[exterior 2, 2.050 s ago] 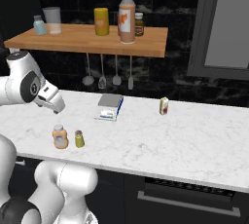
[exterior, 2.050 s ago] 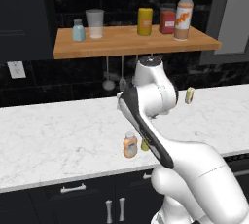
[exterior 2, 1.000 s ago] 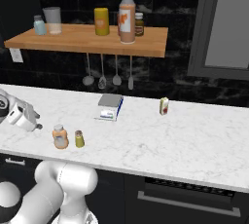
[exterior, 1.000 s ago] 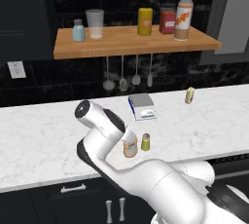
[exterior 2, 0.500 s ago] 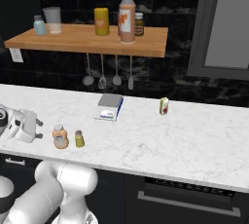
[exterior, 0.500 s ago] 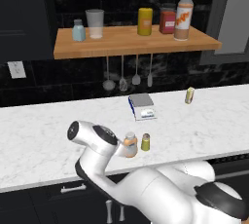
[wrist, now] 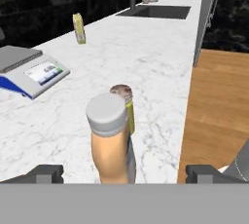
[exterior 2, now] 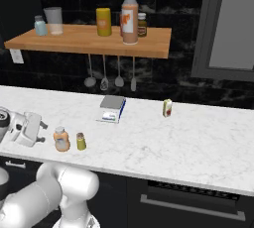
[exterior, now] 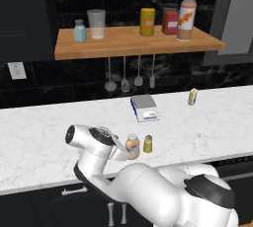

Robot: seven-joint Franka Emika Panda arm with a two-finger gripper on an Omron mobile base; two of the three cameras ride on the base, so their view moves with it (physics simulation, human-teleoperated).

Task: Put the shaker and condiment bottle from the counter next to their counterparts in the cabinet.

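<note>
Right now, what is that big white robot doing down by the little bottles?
The robot has lowered its arm to the counter and points its open gripper at the condiment bottle, which stands just ahead of the fingertips, not yet squeezed. The shaker stands right behind it in the hand view. Both are near the counter's front edge. Up on the cabinet wait the pale blue shaker and the tall bottle.

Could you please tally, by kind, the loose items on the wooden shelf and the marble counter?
Shakers: 2 (pale blue shaker, olive-yellow shaker)
Bottles: 2 (tall white-necked bottle, peach-orange bottle)
Cans/jars: 4
Cups: 1
Scales: 1
Total: 10
</note>
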